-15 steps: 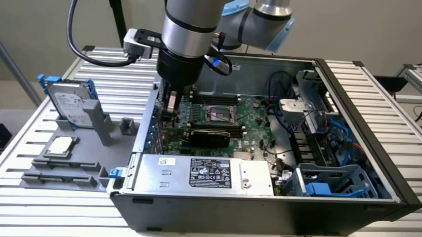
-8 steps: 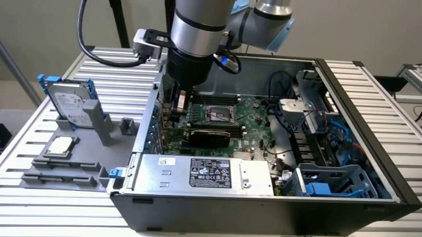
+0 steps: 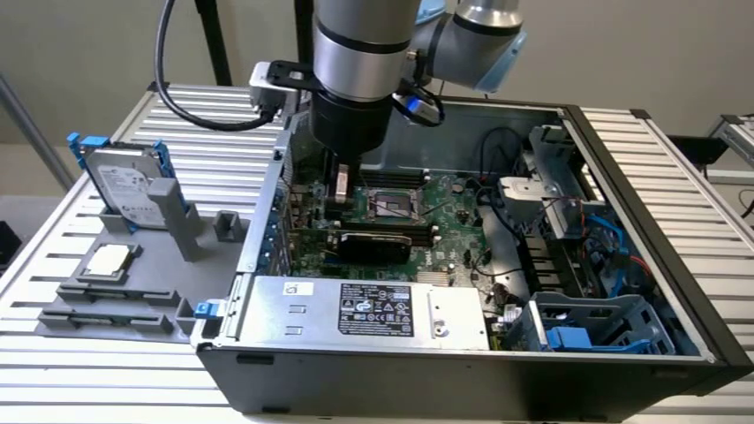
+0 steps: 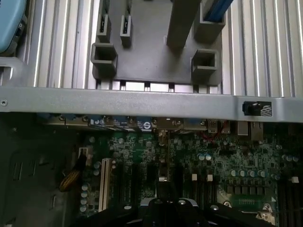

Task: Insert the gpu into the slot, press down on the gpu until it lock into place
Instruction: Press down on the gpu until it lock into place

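The gpu point(image 3: 374, 244) is a flat black card standing on edge across the green motherboard point(image 3: 454, 231) inside the open computer case. My gripper point(image 3: 341, 210) reaches straight down from the arm. Its fingers are shut into one narrow bar, with the tips at the card's end nearest the case's rear wall. I cannot tell whether they touch it. The slot is hidden beneath the card. In the wrist view I look along the motherboard point(image 4: 227, 165) toward the rear ports, with a dark card edge point(image 4: 165, 213) just under the camera.
A silver labelled power-supply box point(image 3: 365, 309) fills the case's near side. The CPU socket point(image 3: 389, 205) lies just beyond the card. A blue drive cage point(image 3: 589, 327) and cables crowd the exterior view's right. Outside, a grey fixture point(image 3: 118, 305) holds a hard drive point(image 3: 124, 190) and a chip point(image 3: 109, 261).
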Controlling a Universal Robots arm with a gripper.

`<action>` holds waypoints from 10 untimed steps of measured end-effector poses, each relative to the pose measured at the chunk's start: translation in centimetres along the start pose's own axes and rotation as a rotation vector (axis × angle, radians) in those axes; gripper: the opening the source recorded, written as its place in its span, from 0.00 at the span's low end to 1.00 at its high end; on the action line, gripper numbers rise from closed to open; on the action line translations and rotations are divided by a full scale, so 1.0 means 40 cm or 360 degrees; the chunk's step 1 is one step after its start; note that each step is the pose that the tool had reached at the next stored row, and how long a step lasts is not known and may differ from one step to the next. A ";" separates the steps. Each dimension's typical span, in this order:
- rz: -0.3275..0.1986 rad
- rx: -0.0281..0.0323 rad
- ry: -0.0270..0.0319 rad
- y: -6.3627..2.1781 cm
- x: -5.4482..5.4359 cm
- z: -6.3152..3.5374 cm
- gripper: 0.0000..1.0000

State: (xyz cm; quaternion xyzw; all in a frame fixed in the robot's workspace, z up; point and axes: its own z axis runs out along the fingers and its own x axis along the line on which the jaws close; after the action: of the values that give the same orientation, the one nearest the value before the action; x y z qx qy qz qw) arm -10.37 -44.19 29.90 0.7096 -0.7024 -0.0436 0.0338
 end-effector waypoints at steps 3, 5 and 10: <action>-0.0005 0.00550 0.00007 -0.009 0.000 -0.001 0.11; -0.0008 0.00854 0.00011 -0.016 0.001 -0.002 0.11; -0.0012 0.01270 -0.00010 -0.043 0.003 -0.005 0.11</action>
State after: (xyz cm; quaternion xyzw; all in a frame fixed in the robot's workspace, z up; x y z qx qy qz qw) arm -8.64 -44.29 29.91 0.7131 -0.7009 -0.0159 0.0051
